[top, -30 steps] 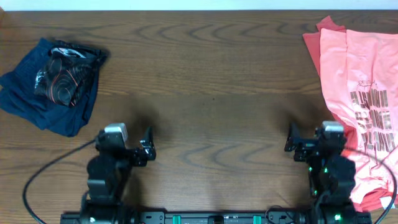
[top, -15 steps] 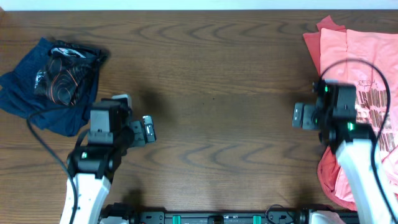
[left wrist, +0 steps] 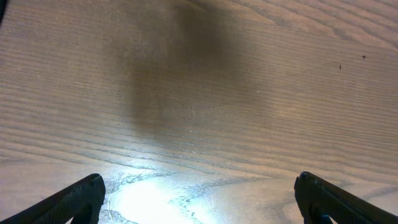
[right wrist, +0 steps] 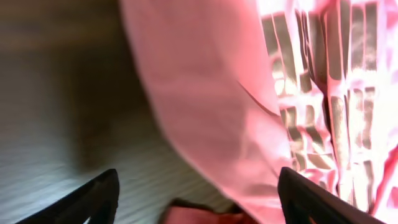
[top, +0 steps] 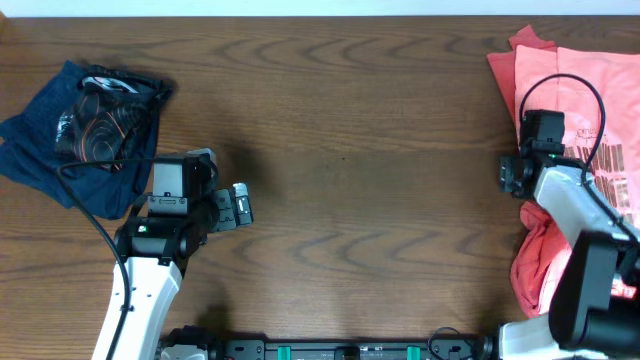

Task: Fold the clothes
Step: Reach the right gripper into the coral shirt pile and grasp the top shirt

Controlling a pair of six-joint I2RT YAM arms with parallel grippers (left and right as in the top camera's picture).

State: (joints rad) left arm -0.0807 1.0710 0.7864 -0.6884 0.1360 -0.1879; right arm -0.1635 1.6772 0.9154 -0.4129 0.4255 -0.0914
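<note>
Overhead, the counter [top: 340, 120] is brown wood with dark wavy lines running across it. It looks smooth and flat. A thin pale strip runs along its far edge.

At the far left lies a soft heap of dark blue clothes [top: 60, 165], all crumpled. A black cloth [top: 100, 120] with thin red and white squiggles sits on top of it.

Next comes the left claw [top: 243, 204], near the heap but not touching it. It hangs over bare wood. From the left wrist, its two black tips sit far apart at the bottom corners, so it is wide open and holds nothing. A bright shiny spot glows on the wood between them.

The middle of the counter is just wood.

At the right side is the right claw [top: 510, 174], right at the left edge of the light pink T-shirt [top: 560, 85]. From the right wrist, its tips stand apart with the pink cloth under and between them, so it is open and not pinching. The shirt is soft and a bit wrinkled, with big dark blocky letters [top: 610, 165]. A darker red T-shirt [top: 503, 72] peeks out from under it.
</note>
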